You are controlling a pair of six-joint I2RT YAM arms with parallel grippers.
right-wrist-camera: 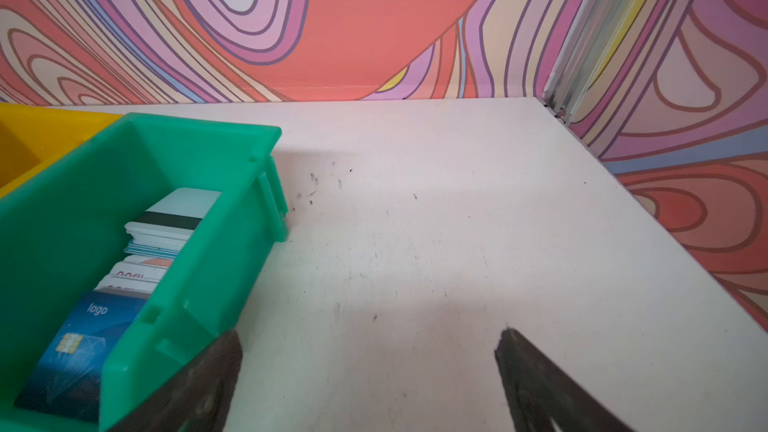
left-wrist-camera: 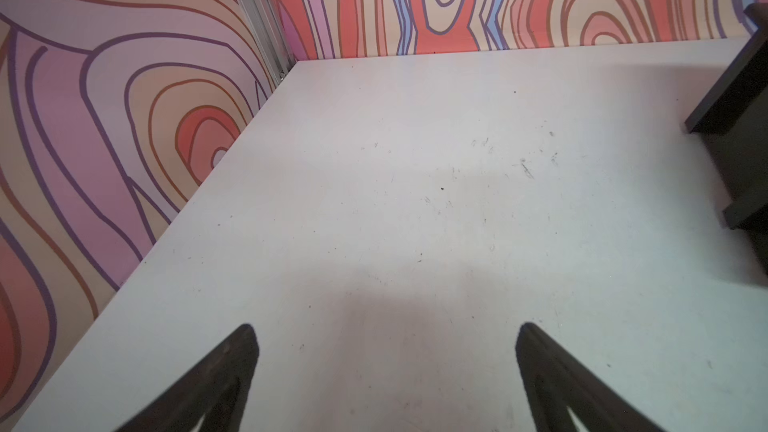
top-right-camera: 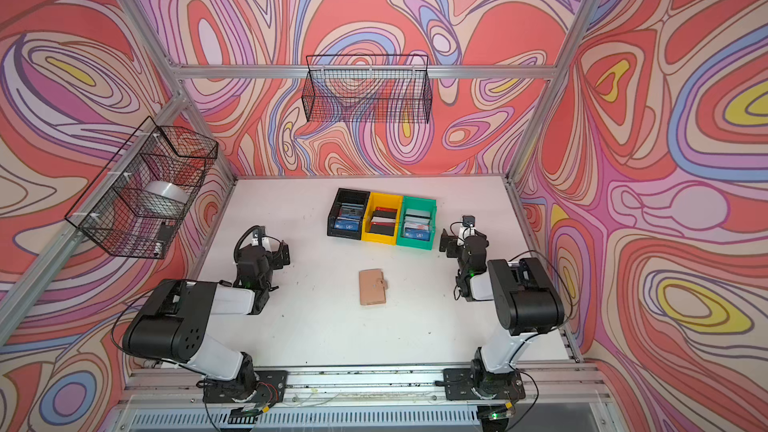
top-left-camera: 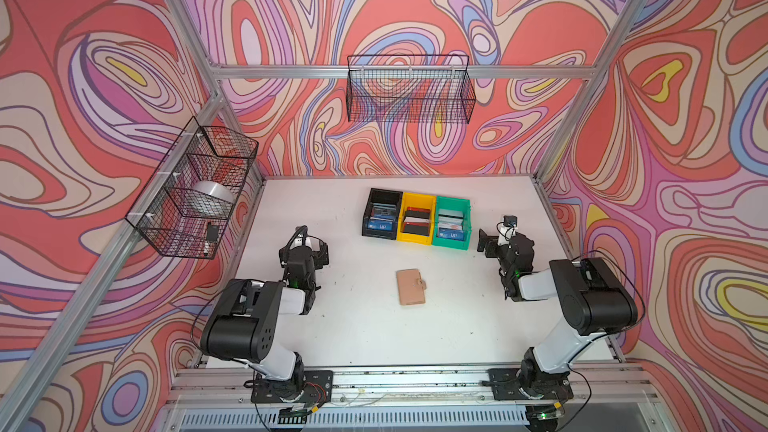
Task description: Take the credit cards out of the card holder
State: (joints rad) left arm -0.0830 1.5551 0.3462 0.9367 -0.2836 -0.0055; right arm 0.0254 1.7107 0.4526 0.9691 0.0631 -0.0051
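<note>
Card holder (top-left-camera: 411, 287) looks light and floppy, snapped shut; I'd pinch the snap tab (top-left-camera: 422, 284). Left tool (left-wrist-camera: 386, 328) and right tool (right-wrist-camera: 369, 334) gape wide, empty.

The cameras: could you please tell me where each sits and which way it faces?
Top views: high behind the robot, looking down at the table, card holder and bins; left arm and right arm show whole.
Left wrist: on the left arm, facing the far left corner; tips of the open left gripper show, black bin at the edge.
Right wrist: on the right arm, facing the far right corner; tips of the open right gripper show, green bin beside.
Shared: both wrist views see bare table; only top views see the card holder.
</note>
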